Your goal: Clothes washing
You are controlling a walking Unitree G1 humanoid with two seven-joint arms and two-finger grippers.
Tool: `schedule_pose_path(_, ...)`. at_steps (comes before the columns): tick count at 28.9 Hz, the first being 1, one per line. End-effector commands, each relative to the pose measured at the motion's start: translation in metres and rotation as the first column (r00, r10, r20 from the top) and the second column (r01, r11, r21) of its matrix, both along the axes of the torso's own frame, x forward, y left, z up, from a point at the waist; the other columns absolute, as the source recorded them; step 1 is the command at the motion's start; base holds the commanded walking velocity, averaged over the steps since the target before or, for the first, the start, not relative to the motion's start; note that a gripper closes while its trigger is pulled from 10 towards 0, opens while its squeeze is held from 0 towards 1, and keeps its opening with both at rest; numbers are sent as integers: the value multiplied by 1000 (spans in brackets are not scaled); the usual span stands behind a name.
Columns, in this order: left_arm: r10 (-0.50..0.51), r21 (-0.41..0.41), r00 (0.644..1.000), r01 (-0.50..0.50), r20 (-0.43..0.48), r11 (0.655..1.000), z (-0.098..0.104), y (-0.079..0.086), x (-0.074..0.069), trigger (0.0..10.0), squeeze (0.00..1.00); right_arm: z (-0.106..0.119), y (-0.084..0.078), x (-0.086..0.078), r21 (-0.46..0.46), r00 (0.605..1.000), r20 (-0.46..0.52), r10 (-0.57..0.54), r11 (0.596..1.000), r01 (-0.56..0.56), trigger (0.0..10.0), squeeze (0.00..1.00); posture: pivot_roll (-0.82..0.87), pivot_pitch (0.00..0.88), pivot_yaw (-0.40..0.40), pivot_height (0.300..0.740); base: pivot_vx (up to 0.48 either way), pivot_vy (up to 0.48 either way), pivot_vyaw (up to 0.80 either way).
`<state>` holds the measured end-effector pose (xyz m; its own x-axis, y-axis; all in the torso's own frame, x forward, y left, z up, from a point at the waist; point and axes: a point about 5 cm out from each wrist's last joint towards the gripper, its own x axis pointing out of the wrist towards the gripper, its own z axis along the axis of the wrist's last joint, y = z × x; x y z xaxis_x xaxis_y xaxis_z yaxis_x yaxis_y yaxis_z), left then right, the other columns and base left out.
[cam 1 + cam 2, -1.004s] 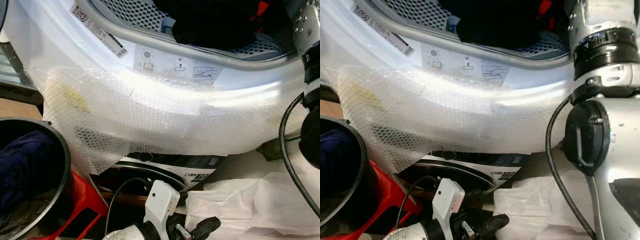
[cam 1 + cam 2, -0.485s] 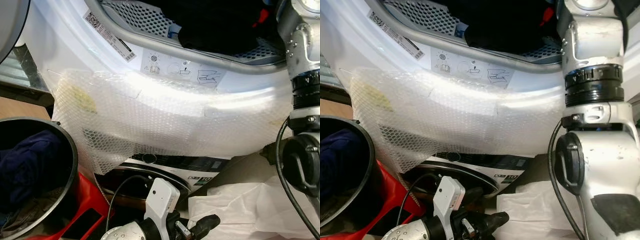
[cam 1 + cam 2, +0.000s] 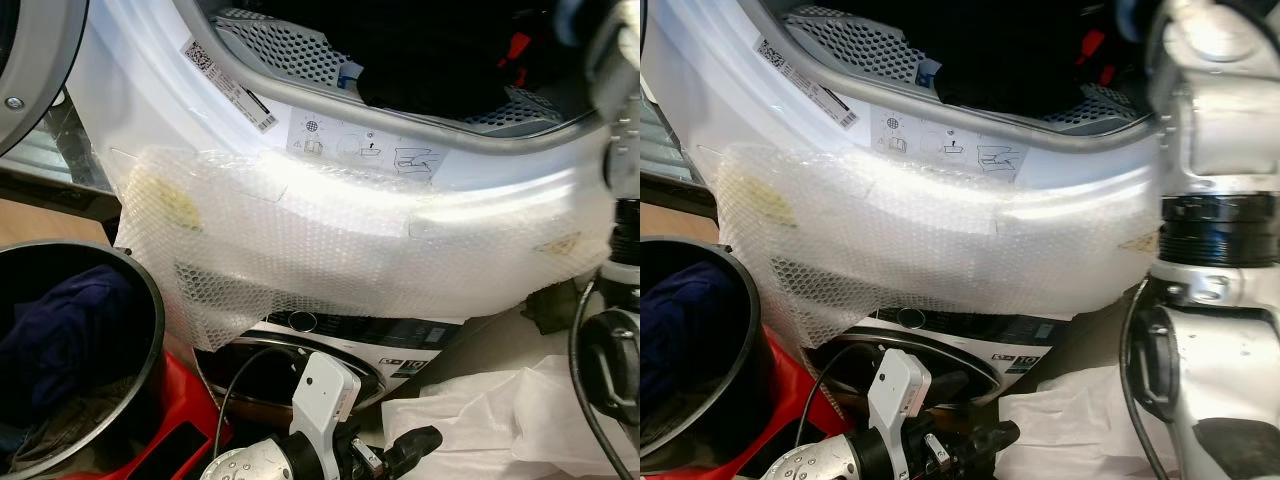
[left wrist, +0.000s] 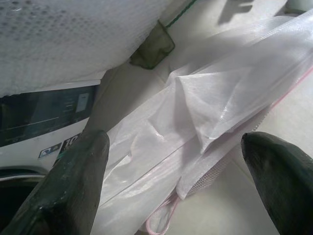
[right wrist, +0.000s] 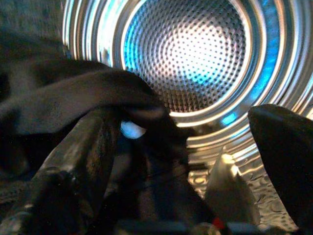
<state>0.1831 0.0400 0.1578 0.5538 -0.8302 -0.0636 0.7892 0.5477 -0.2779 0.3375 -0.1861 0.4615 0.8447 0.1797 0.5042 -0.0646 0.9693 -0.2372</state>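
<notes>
While the left gripper (image 4: 176, 161) hangs low at 6 o'clock, jaws wide apart and empty over white plastic sheeting (image 4: 205, 103), the black basket (image 3: 150, 330) of clothes sits at 8 o'clock. Farther off, the right gripper (image 5: 186, 161), jaws spread, reaches inside the washer drum (image 5: 195, 54) beside dark clothing (image 5: 73, 93), holding nothing.
</notes>
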Motion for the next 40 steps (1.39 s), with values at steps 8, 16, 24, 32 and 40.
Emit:
schedule_pose_path(8, -42, -13, 999, 41, -14, 999, -2, -4, -1, 10000, 0, 0, -10, -23, 44, 990, 37, 133, 990, -134, 10000, 0, -147, 134, -197, 740, 0, 0, 0)
schedule_pose_path(16, -44, -10, 999, 44, -6, 999, -2, -3, -1, 10000, 0, -23, 12, -27, -73, 944, -20, 330, 941, -330, 10000, 0, -133, 127, -195, 740, 0, 0, 0)
schedule_pose_path(24, -44, -4, 999, 44, -4, 999, -2, -2, -1, 10000, 0, -34, 30, -31, -213, 882, -91, 462, 856, -470, 10000, 0, -122, 123, -197, 740, 0, 0, 0)
schedule_pose_path(32, -39, 1, 999, 39, 0, 999, -1, -1, -1, 10000, 0, -49, 52, -24, -364, 845, -205, 493, 763, -534, 10000, 0, -112, 120, -201, 740, 0, 0, 0)
schedule_pose_path(40, -35, 2, 999, 35, -1, 999, -1, 0, -1, 10000, 0, -44, 63, -4, -436, 863, -285, 416, 746, -504, 10000, 0, -114, 130, -206, 740, 0, 0, 0)
